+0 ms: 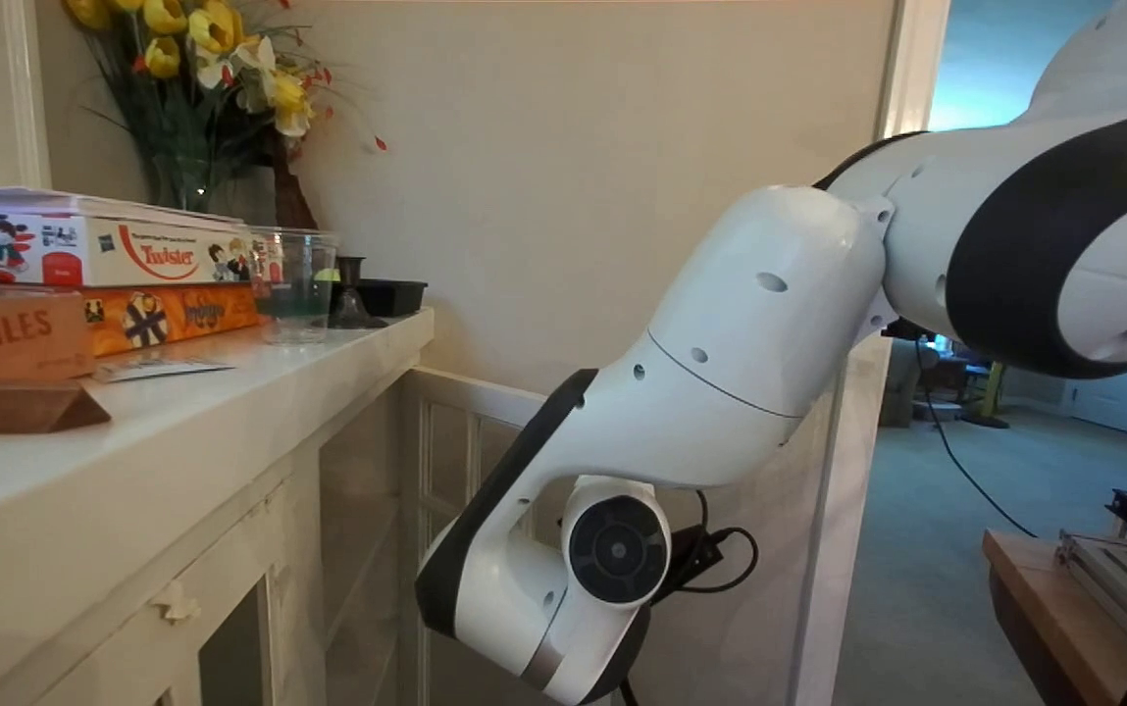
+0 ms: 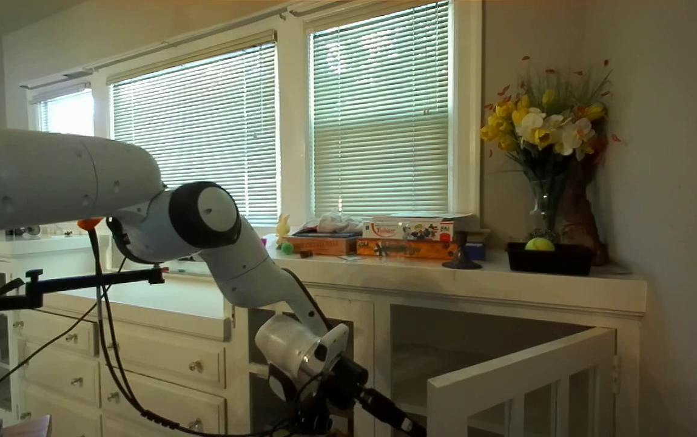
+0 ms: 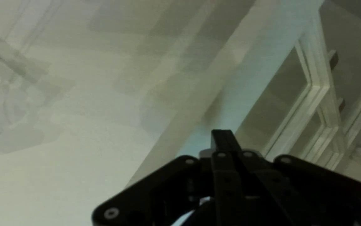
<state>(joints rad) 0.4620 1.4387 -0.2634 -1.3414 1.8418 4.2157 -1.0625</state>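
Black fingers pressed together mark my gripper [image 3: 222, 135] as shut, with nothing seen between them. Beyond the fingertips in the wrist view are a pale wall [image 3: 73, 125] with shadows and a white paned cabinet door [image 3: 317, 84]. In an exterior view the gripper [image 2: 393, 413] points down and right, close to the free edge of the door [image 2: 518, 361], which is swung out from the cabinet. Whether it touches the door I cannot tell. The door [image 1: 475, 394] also shows behind the arm in an exterior view, where the gripper is out of sight.
Above the door runs a white countertop [image 2: 603, 288] bearing a black tray [image 2: 548, 261] with a tennis ball, a dark candlestick [image 2: 461, 255], game boxes [image 2: 409, 229] and a flower vase [image 2: 543, 206]. A clear cup [image 1: 296, 284] stands near its edge. Cables [image 2: 124, 376] hang from the arm.
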